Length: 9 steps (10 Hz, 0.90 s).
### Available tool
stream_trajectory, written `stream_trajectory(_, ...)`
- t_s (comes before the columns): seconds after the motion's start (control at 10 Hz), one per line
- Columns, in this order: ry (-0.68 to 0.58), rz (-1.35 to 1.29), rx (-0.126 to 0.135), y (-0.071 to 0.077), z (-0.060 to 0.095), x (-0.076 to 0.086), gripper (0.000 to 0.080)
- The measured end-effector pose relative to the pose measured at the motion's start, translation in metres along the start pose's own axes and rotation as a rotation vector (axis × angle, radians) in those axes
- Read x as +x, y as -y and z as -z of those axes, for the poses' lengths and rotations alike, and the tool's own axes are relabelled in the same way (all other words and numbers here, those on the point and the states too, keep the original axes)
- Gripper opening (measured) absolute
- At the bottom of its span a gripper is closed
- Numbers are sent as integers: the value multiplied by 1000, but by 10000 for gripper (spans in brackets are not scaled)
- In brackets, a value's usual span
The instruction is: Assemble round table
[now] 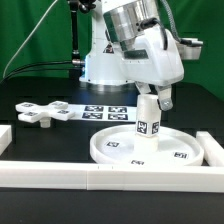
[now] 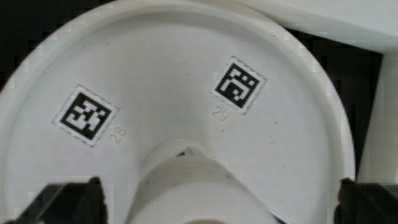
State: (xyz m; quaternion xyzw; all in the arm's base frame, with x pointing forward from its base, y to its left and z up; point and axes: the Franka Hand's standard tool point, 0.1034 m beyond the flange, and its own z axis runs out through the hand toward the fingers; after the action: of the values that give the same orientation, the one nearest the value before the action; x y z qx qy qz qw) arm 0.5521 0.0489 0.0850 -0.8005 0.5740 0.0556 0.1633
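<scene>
The round disc [image 1: 150, 150] lies flat on the table near the front rail, and it fills the wrist view [image 2: 178, 90] with two tags showing. The short cylinder leg [image 1: 148, 126] stands upright on the disc's middle; its top shows in the wrist view [image 2: 217, 185]. My gripper [image 1: 150, 102] hangs tilted over the leg. In the wrist view the gripper [image 2: 217, 205] straddles the leg, with a dark finger [image 2: 71, 203] on each side and a gap between each finger and the leg, so it is open. The cross-shaped piece [image 1: 45, 113] lies flat at the exterior view's left.
The marker board [image 1: 106, 112] lies behind the disc. A long white rail [image 1: 100, 176] runs along the front, with shorter rails at the exterior view's left [image 1: 5, 135] and right [image 1: 214, 148]. The arm's white base [image 1: 110, 65] stands at the back.
</scene>
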Motion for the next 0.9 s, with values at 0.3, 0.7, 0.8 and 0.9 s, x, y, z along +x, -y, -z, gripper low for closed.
stream_trajectory(0.3,1,276,-14,0,-1,3,649)
stream_trajectory(0.7,-32,623,-26,0,-1,12,649)
stream_trajectory(0.8,-30,681,-29,-1,-2,12,649)
stream_trajectory(0.9,-28,772,-31,-1,-2,12,649)
